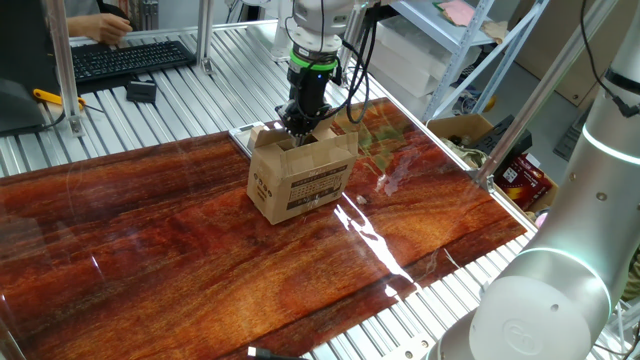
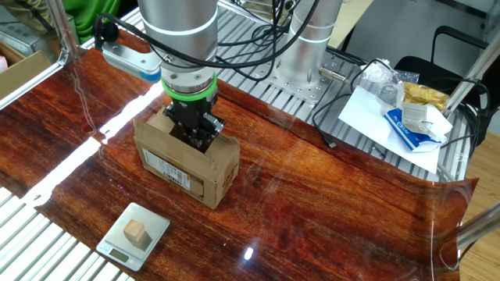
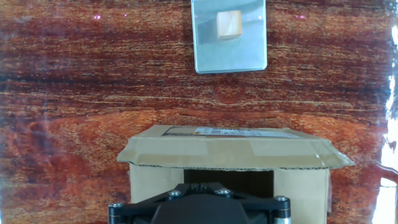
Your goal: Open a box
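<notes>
1. The small brown cardboard box [image 1: 302, 179] with a black printed text block on its long side stands near the middle of the glossy reddish wood-grain table [image 1: 180, 260], long side toward one fixed camera.
2. The black two-finger gripper [image 2: 195, 133] on the silver arm with a green ring hangs straight down over the box's top, its tips down at the level of the flaps or just inside the opening.
3. I cannot tell how the jaws stand: the fingertips are hidden by the cardboard in both fixed views and lie below the frame in the hand view.
4. In the hand view one long flap [image 3: 233, 151] stands upright, and a dark gap shows behind it, so the top appears at least partly open.
5. My judgement: the flap-opening step is under way, not finished.
6. The next move probably calls for pushing the flaps outward without dragging or tipping the light carton.
7. A small silver scale [image 2: 133, 234] carrying a tan cube [image 2: 137, 232] sits on the table near the box, clear of it.
</notes>
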{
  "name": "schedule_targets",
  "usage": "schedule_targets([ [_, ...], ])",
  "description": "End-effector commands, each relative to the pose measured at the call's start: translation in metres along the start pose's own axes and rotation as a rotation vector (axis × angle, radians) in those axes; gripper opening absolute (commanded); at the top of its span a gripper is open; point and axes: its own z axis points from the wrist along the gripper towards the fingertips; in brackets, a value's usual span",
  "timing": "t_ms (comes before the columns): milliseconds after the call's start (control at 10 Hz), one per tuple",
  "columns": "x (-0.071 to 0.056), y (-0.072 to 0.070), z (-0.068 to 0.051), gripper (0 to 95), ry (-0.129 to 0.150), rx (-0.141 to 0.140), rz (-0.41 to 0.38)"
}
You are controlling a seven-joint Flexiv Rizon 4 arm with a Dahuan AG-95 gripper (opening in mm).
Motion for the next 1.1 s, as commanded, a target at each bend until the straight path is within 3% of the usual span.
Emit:
schedule_targets([
  [100,-0.002,0.000,0.007,0.0,-0.015,0.000,-0.001],
  [1100,-0.004,-0.001,0.041,0.0,-0.054,-0.021,-0.001],
])
